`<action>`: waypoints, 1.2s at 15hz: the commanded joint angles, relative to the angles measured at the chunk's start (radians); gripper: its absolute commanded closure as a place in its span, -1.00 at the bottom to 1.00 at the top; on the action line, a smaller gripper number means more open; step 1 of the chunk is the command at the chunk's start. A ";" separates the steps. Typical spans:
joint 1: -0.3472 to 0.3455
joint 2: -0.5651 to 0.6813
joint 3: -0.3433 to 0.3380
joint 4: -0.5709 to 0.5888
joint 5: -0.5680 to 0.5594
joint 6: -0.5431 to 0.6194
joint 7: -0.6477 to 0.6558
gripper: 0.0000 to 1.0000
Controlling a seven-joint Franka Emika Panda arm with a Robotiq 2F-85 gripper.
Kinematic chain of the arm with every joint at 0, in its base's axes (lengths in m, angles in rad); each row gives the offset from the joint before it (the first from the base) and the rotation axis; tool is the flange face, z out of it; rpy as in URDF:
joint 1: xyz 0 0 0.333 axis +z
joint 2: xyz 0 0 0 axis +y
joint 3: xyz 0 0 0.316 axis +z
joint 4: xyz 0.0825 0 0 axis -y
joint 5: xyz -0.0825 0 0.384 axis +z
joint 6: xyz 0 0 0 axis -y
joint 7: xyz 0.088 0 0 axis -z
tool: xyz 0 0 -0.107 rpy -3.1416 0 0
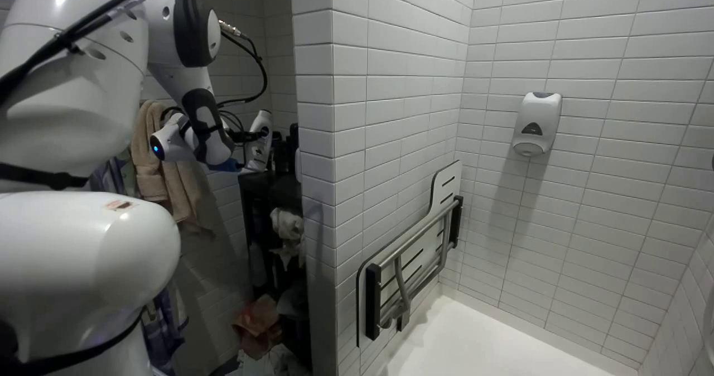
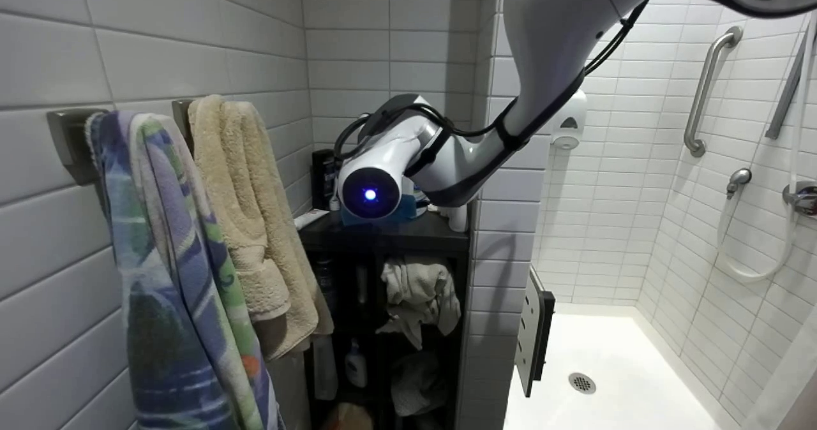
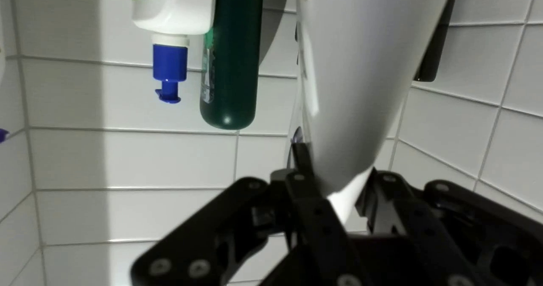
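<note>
- Wrist view: the end effector, its fingers closed about a white bottle, one finger along either side; the bottle narrows toward the fingertips.
- Same view, left of the held bottle: a dark green bottle, partly overlapped by a white pump container whose blue pump head points to the bottom of the frame. Both are clear of the fingers, before a tiled wall.
- In an exterior view, the robot arm extends behind a tiled partition. The held bottle is tilted, top toward the right of the frame, with its base at the edge of a black table; whether they touch cannot be told.
- In an exterior view, the arm hides the end effector; a blue light glows at the arm's rounded end.
- Upon the table: a white tube and dark container at left, a small white container at right; below, a crumpled pale cloth.
- Surroundings: patterned towel and beige towel, hanging; wall dispenser; folded seat; grab bar.
</note>
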 commanded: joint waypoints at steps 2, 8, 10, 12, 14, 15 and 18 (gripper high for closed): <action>0.020 0.061 -0.013 0.114 -0.074 -0.031 0.028 0.87; 0.040 0.150 -0.009 0.239 -0.103 -0.016 0.037 0.87; 0.053 0.180 -0.011 0.280 -0.104 -0.012 0.039 0.87; 0.065 0.202 -0.014 0.313 -0.105 -0.012 0.040 0.87; 0.076 0.221 -0.023 0.334 -0.115 -0.017 0.043 0.87; 0.079 0.227 -0.028 0.337 -0.124 -0.020 0.047 0.87; 0.088 0.229 -0.049 0.309 -0.182 -0.058 0.078 0.87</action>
